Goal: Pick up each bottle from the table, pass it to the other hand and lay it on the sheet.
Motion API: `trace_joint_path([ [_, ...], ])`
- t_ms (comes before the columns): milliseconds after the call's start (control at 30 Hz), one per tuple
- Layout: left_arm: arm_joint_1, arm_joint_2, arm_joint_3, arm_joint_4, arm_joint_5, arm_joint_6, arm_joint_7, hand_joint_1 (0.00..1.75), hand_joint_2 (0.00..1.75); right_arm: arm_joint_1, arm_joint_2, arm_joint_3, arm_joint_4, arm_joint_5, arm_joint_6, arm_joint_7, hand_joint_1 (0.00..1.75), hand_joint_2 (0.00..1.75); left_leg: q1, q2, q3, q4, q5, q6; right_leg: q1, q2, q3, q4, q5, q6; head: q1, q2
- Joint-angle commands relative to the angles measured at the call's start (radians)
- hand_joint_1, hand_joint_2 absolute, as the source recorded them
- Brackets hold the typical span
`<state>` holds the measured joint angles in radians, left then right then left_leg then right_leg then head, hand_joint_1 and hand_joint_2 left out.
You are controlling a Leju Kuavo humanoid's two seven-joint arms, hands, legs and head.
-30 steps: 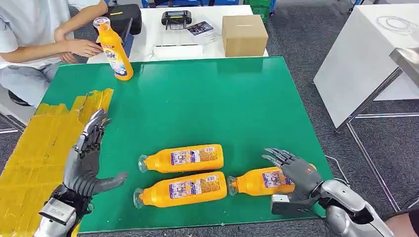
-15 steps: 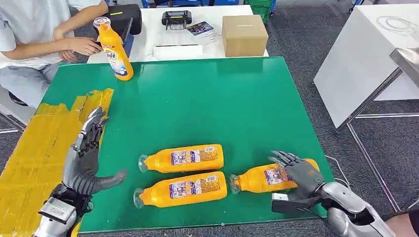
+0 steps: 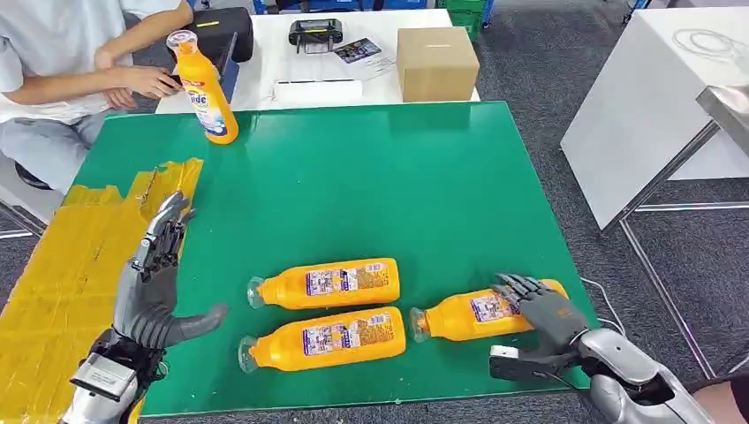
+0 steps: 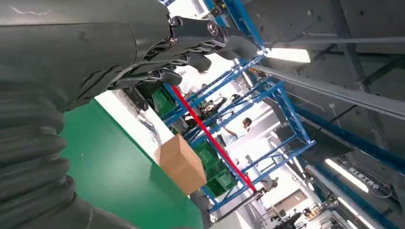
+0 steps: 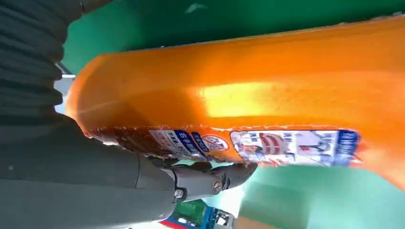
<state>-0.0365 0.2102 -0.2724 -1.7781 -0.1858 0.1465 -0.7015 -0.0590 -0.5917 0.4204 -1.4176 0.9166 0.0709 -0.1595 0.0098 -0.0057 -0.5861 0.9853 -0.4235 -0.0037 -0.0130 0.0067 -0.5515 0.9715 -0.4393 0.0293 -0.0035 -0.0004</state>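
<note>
Four orange bottles (image 3: 324, 282) with blue-and-white labels sit on a green worktop (image 3: 371, 177) beside a yellow sheet (image 3: 62, 283), near a brown box (image 3: 435, 62).

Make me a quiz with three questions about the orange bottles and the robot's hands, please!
1. Where is the standing bottle?
A. the table's far left corner
B. on the cardboard box
C. in the robot's left hand

2. How many bottles lie flat on the green table?
A. one
B. three
C. five

3. What is the right hand doing?
A. waving high up
B. resting on a lying bottle
C. holding the box

Answers:
1 A: it stands upright near the seated person.
2 B: three lie near the front edge.
3 B: its fingers lie over the rightmost bottle, which is on the table; the left hand is open.
</note>
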Motion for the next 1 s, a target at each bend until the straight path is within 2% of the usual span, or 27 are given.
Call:
trace_joint_path([
  [33, -0.03, -0.023, -0.019, 0.049, -0.002, 0.007, 0.003, 0.0, 1.75, -0.031, 0.021, 0.02, 0.125, 0.051, 0.0, 0.04, 0.0, 1.75, 0.001, 0.0, 0.002, -0.001, -0.001, 0.0, 0.001, -0.001, 0.003, -0.002, 0.0, -0.001, 0.0, 0.0],
  [167, -0.029, -0.03, -0.022, 0.062, -0.018, 0.032, 0.003, 0.0, 1.75, -0.05, 0.022, 0.034, 0.2, 0.121, 0.024, 0.098, 0.0, 1.75, 0.001, -0.001, 0.007, -0.001, -0.002, 0.001, 0.002, -0.002, 0.009, -0.004, -0.001, -0.001, 0.0, 0.0],
  [200, -0.029, -0.031, -0.021, 0.063, -0.018, 0.035, 0.003, 0.0, 1.75, -0.051, 0.024, 0.033, 0.211, 0.125, 0.024, 0.104, 0.0, 1.75, 0.001, -0.001, 0.003, -0.001, 0.0, 0.0, 0.001, -0.001, 0.005, -0.003, 0.0, -0.001, 0.0, 0.0],
  [300, -0.023, -0.034, -0.017, 0.068, -0.02, 0.044, 0.003, 0.0, 1.75, -0.06, 0.056, 0.029, 0.263, 0.162, -0.001, 0.144, 0.0, 1.75, 0.001, 0.0, 0.005, -0.001, 0.0, 0.001, 0.001, -0.001, 0.006, -0.003, 0.0, 0.0, 0.0, 0.0],
  [333, -0.022, -0.035, -0.018, 0.072, -0.029, 0.05, 0.003, 0.0, 1.75, -0.065, 0.064, 0.028, 0.283, 0.171, -0.003, 0.149, 0.21, 1.75, 0.002, 0.001, 0.008, -0.002, -0.001, 0.001, 0.002, -0.001, 0.009, -0.005, 0.001, -0.001, 0.0, 0.0],
  [367, -0.021, -0.034, -0.024, 0.072, -0.038, 0.059, 0.003, 0.0, 1.75, -0.067, 0.067, 0.026, 0.297, 0.18, -0.004, 0.15, 1.75, 1.75, 0.001, 0.001, 0.008, -0.002, -0.001, 0.002, 0.001, -0.001, 0.009, -0.004, 0.001, -0.001, -0.001, 0.0],
  [667, -0.019, -0.024, -0.054, 0.082, -0.048, 0.094, 0.003, 0.0, 1.75, -0.059, 0.064, 0.005, 0.302, 0.179, -0.002, 0.132, 1.75, 1.75, 0.0, -0.001, 0.015, -0.002, -0.001, 0.003, 0.001, -0.002, 0.015, -0.004, 0.0, 0.0, 0.0, 0.0],
  [1000, -0.022, -0.02, -0.055, 0.086, -0.038, 0.093, 0.003, 0.0, 1.75, -0.057, 0.069, -0.001, 0.305, 0.174, 0.002, 0.118, 1.75, 1.75, 0.001, -0.002, 0.016, -0.001, -0.002, 0.003, 0.001, -0.002, 0.016, -0.004, 0.0, 0.0, 0.0, 0.0],
])
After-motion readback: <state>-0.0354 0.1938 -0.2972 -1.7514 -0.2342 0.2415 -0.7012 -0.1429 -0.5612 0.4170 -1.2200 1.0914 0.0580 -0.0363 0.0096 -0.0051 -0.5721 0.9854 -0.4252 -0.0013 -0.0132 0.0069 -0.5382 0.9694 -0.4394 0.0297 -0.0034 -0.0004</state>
